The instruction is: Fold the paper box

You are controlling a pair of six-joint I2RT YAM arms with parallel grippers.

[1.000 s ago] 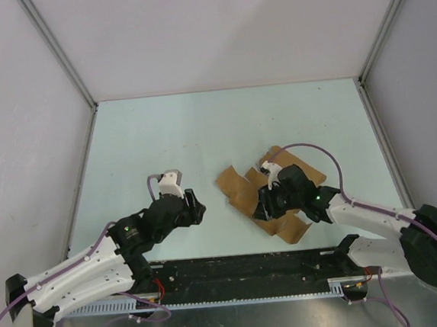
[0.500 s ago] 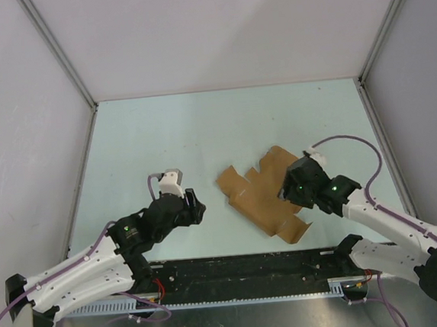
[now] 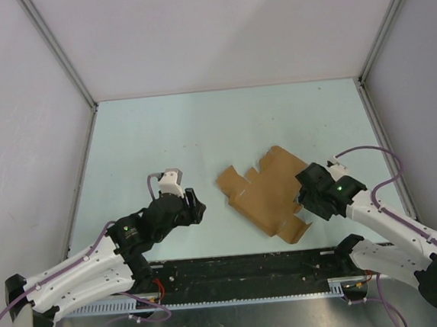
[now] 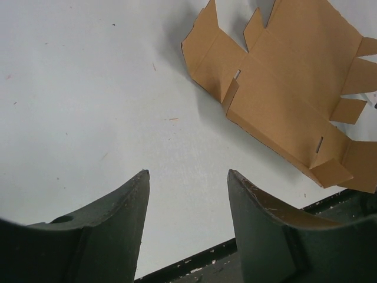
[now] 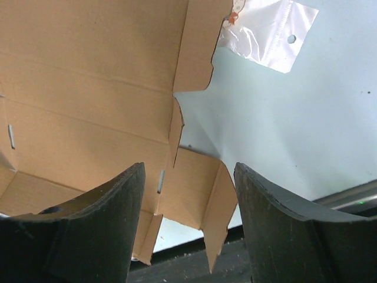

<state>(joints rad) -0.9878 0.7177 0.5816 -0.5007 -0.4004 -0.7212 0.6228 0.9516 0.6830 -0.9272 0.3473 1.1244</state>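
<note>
The paper box is a flat brown die-cut cardboard sheet with flaps and tabs, lying on the pale table near the front, right of centre. My right gripper hovers over the sheet's right edge. In the right wrist view the right gripper is open, with a small raised flap of the paper box below the gap and nothing pinched. My left gripper rests left of the sheet, apart from it. Seen from the left wrist, the left gripper is open over bare table, and the paper box lies ahead to the right.
A clear plastic packet lies on the table just beyond the sheet's right side. A black rail runs along the near table edge close to the sheet's front flap. Grey walls with metal posts enclose the table.
My right gripper has opened and pulled back to the right, off the middle of the sheet, which now lies uncovered and flatter. The left arm has not moved.
</note>
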